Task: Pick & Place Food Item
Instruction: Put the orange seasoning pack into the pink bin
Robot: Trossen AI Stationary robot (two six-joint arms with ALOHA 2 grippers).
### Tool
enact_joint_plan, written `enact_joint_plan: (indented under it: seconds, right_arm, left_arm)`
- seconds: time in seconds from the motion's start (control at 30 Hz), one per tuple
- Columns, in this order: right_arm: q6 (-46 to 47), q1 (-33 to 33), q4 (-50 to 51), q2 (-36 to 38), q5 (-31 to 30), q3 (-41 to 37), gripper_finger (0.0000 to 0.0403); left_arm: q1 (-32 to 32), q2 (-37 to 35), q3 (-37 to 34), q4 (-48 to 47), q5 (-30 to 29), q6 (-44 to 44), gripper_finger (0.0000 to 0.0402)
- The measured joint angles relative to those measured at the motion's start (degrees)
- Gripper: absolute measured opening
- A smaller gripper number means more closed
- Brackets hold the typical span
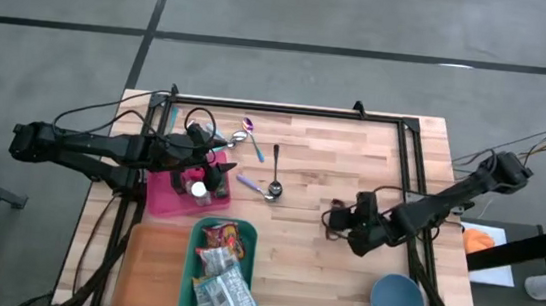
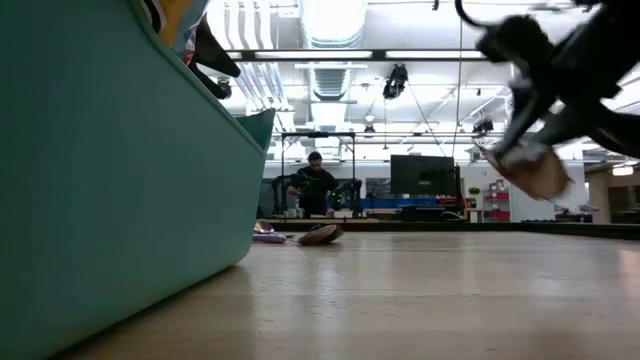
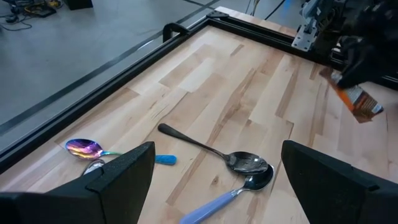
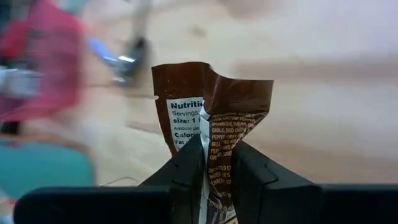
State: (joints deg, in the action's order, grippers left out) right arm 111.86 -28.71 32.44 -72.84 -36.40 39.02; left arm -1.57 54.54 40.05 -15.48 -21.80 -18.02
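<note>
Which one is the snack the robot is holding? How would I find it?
Look at the wooden table, then at the right hand near the round blue bowl. Pinched in it is a crinkled brown food packet with white nutrition print, the only packet outside the teal bin.

My right claw (image 1: 339, 220) hangs over the bench (image 1: 333, 159), right of the teal bin (image 1: 194, 266). Blue bowl (image 1: 397, 302) further right. My left claw (image 1: 212, 180) above the pink tray (image 1: 163, 198).

4 spoons (image 1: 273, 171) lie mid-table; left of them sits a tray (image 1: 160, 194), a bin (image 1: 203, 235) of packets (image 1: 220, 291) nearer (bowl (image 1: 397, 302) far right).
</note>
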Motion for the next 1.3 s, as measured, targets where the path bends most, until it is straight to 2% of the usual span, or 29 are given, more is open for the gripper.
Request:
enact_joint_plan:
  seconds: [0.23,0.47,0.6,0.7,1.0,1.17,1.3]
  right_arm:
    - [-26.63,0.82,-10.84,4.42,-11.88,0.05,0.0058]
    - [-57.24,4.59,-28.11,7.38,-12.74,0.07,0.0058]
    - [-72.31,7.46,-38.19,7.72,-8.88,0.09,0.0058]
    - [-79.49,10.00,-43.01,7.35,-4.28,0.09,0.0058]
    - [-90.65,17.60,-54.59,3.40,12.74,0.09,0.0058]
    - [-98.98,20.32,-62.07,-0.30,19.18,0.09,0.0058]
    - [-100.29,21.76,-65.00,-3.77,23.02,0.61,0.0058]
  left_arm:
    - [0.00,0.00,0.00,-0.77,0.00,0.00,0.0352]
    - [0.01,0.00,0.00,-1.83,0.00,0.00,0.0352]
    - [0.01,0.00,0.00,-2.19,0.00,0.00,0.0352]
    - [0.01,-0.01,0.00,-2.23,0.00,0.00,0.0352]
    - [0.01,0.00,0.00,-2.46,0.00,0.00,0.0352]
    - [0.01,0.00,0.00,-2.48,0.00,0.00,0.0352]
    - [0.01,0.00,0.00,-2.50,0.00,0.00,0.0352]
